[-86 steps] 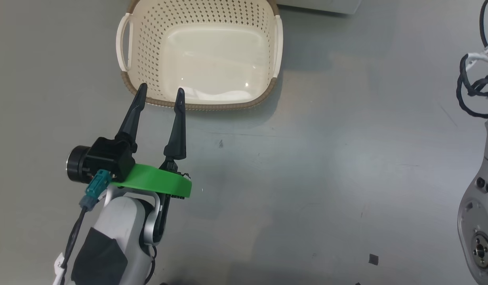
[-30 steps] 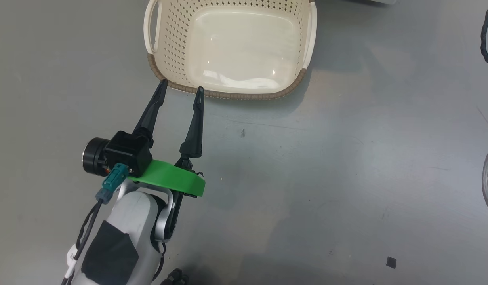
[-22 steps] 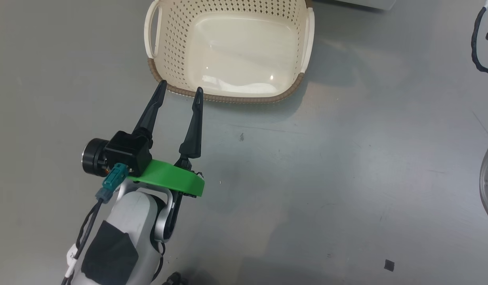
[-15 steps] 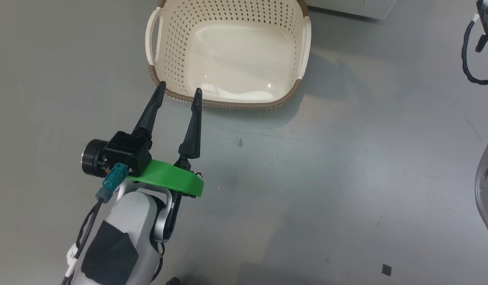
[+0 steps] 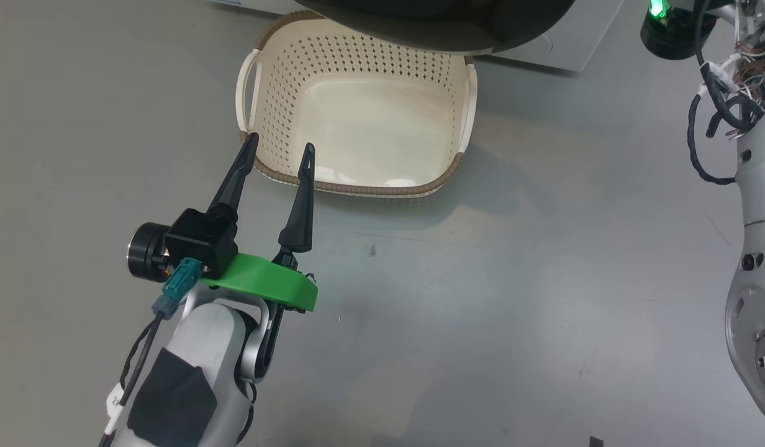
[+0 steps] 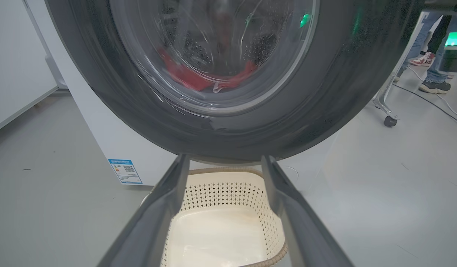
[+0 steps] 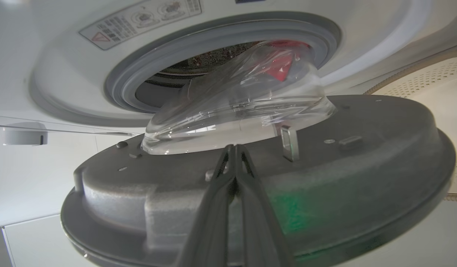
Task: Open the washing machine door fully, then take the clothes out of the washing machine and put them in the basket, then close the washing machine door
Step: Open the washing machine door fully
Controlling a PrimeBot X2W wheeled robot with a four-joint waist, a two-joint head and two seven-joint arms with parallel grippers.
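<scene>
The washing machine door (image 7: 362, 159) stands partly open, its grey inner face and clear glass bowl (image 7: 236, 107) turned towards my right wrist camera. My right gripper (image 7: 234, 149) is shut, its tips against that inner face just below the bowl. Red clothes (image 6: 199, 78) lie in the drum and show through the glass. The door's black rim (image 5: 432, 28) overhangs the far side of the cream basket (image 5: 357, 112). My left gripper (image 5: 280, 144) is open over the basket's near left corner and holds nothing. The washing machine (image 6: 102, 122) is white with a grey rubber ring (image 7: 213, 44).
The basket stands on the grey floor right in front of the machine. My right arm (image 5: 755, 186), with its cables, rises along the right edge. A person's feet (image 6: 428, 59) and a wheeled stand leg (image 6: 388, 118) are to the machine's right. A blue label (image 6: 124, 170) marks its lower front.
The head camera has shifted, so the basket sits lower and the door's black rim now shows at the top. More of my right arm is in view. My left gripper stays open.
</scene>
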